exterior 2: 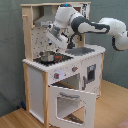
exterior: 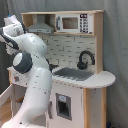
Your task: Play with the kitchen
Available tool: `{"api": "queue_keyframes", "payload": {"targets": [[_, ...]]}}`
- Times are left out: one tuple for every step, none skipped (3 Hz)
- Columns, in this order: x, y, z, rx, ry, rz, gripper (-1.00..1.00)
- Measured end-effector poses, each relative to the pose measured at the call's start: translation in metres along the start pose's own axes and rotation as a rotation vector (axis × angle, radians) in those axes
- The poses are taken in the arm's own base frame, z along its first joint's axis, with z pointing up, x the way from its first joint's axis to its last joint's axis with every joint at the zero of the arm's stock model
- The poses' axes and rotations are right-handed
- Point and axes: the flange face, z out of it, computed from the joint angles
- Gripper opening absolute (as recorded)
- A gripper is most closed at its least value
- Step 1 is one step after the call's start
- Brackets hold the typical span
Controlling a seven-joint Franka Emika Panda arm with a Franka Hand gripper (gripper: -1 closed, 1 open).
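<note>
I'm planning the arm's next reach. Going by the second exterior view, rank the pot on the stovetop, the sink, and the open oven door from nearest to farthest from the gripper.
From the gripper, which hangs above the stovetop:
1. Pot: just below it, on the stovetop.
2. Sink: along the counter toward the second exterior view's right.
3. Oven door: swung out and open, low at the front.

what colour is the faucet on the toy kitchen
Black; the faucet shows best in the first exterior view.
</note>
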Motion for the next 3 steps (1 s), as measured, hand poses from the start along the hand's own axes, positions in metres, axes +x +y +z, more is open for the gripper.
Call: {"api": "queue_keyframes", "payload": {"targets": [[-0.015,-0.013,-0.032,-0.047,-0.024,-0.019,1.0],[-0.033,-0.02,-0.06,-0.088,-0.059,-0.023,1.0],[-0.045,-0.016,-0.068,-0.165,-0.109,-0.013,1.0]]}}
